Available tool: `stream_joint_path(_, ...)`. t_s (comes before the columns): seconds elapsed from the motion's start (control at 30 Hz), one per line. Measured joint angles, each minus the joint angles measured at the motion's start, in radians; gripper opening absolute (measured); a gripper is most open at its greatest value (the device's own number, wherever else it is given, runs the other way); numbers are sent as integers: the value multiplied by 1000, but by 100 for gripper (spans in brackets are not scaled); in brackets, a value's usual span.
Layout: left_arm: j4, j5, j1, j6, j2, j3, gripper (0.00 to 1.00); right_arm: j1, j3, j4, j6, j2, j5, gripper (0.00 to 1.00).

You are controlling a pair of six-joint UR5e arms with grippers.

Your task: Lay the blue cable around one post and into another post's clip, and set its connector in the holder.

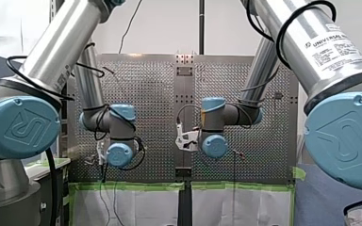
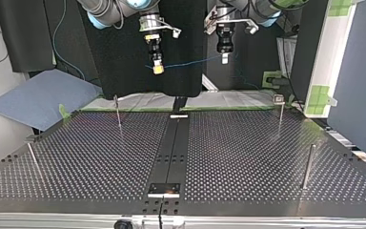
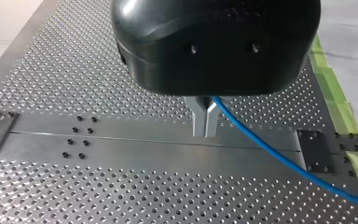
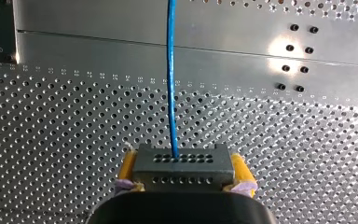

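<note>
Aloft over the perforated table (image 3: pixel 74 74), the blue cable (image 2: pixel 190 62) hangs as a slack line between the two grippers, touching no post (image 2: pixel 118 112) in the top view. My right gripper (image 4: pixel 184 164) is clamped across the connector (image 4: pixel 185 175), a dark grey rectangular block with two rows of small round holes in its face. The soft yellow pads (image 4: pixel 127 165) press on its short ends, and the thin, smooth cable leaves the middle of that face and runs straight ahead. My left gripper (image 3: pixel 205 122) has a glossy black rounded body and two narrow metal fingers (image 3: pixel 199 122), pinched together on the cable, which comes out right at their side and slants away over the table's smooth central metal strip (image 3: pixel 121 144).
</note>
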Motion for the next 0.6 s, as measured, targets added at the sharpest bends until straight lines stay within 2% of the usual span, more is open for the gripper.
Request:
stream_joint_path(0.13, 22, 0, 0, 0, -4, -1, 0, 0, 0, 0, 0, 0, 0, 31)
stream_joint_path(0.4, 27, 0, 0, 0, -5, -2, 0, 0, 0, 0, 0, 0, 0, 31)
stream_joint_path(0.43, 27, 0, 0, 0, -5, -2, 0, 1, -1, 1, 1, 1, -1, 10)
stream_joint_path(0.5, 27, 0, 0, 0, -5, -2, 0, 9, -9, 9, 9, 8, -9, 10)
stream_joint_path(0.6, 27, 0, 0, 0, -5, -2, 0, 34, -31, 34, 31, 34, -20, 10)
